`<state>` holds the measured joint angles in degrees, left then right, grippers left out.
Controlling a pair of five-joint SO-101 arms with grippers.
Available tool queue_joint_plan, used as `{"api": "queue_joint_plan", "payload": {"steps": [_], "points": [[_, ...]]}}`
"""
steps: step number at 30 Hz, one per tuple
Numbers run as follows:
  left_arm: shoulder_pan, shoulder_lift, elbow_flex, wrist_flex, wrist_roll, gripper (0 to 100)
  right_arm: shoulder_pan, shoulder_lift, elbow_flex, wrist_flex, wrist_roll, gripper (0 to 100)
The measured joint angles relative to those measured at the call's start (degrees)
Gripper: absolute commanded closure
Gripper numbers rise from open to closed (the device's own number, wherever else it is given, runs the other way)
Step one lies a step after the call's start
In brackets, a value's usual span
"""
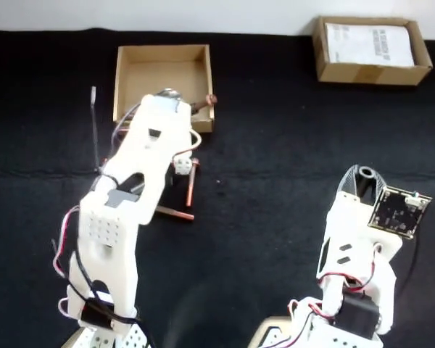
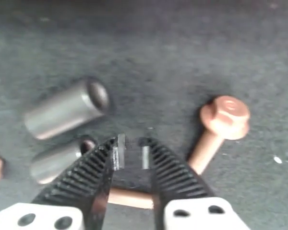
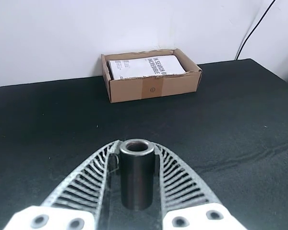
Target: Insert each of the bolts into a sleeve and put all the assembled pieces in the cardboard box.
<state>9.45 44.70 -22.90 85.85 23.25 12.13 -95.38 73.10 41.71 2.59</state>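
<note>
Left arm (image 1: 130,196): stretched forward over the black cloth tabletop (image 1: 275,145), with its far end at the near wall of the open square brown cardboard box (image 1: 123,80). The left gripper (image 2: 133,148) points down at the tabletop. Its black ribbed fingers (image 2: 93,167) are nearly together, with a narrow gap between the pads. A copper-coloured shaft (image 2: 129,197) crosses beneath the fingers; I cannot tell whether it touches them.

Around the left gripper, in the left wrist view:
- A copper-coloured flanged hex-head bolt (image 2: 224,117) lies flat just beside one finger.
- On the other side, two grey metal cylindrical sleeves (image 2: 65,109) lie flat and roughly parallel, the nearer one (image 2: 55,160) just beside the finger.

High view:
- A copper bolt (image 1: 204,104) sits at the box's near right corner.
- A second copper bolt (image 1: 191,183) lies beside the arm, pointing toward the box.
- A third copper bolt (image 1: 175,212) lies crosswise just below it.

Right arm (image 1: 355,254): folded back near the tabletop's near edge, well apart from the box and the bolts. The right gripper (image 3: 137,152) is clamped on a dark grey metal tube sleeve (image 3: 136,182). The sleeve stands upright between the fingers, with its open bore facing up.

Room: a broad stretch of black tabletop lies between the two arms and ahead of the right gripper. A shallow brown carton holding printed paper (image 1: 370,72) sits at the far right edge, against the white wall (image 3: 62,38).
</note>
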Motion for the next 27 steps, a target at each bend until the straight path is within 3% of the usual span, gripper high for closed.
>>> {"api": "queue_joint_plan", "payload": {"steps": [9, 14, 27], "points": [[0.26, 0.26, -5.8, 6.24, -0.09, 87, 0.0, 0.0, 0.0, 0.0, 0.18, 99.1], [4.13, 0.44, -12.04, 9.67, 0.0, 87, 0.0, 0.0, 0.0, 0.0, 0.18, 99.0], [6.33, 0.44, -13.98, 10.02, 0.0, 87, 0.0, 0.0, 0.0, 0.0, 2.64, 99.0]]}}
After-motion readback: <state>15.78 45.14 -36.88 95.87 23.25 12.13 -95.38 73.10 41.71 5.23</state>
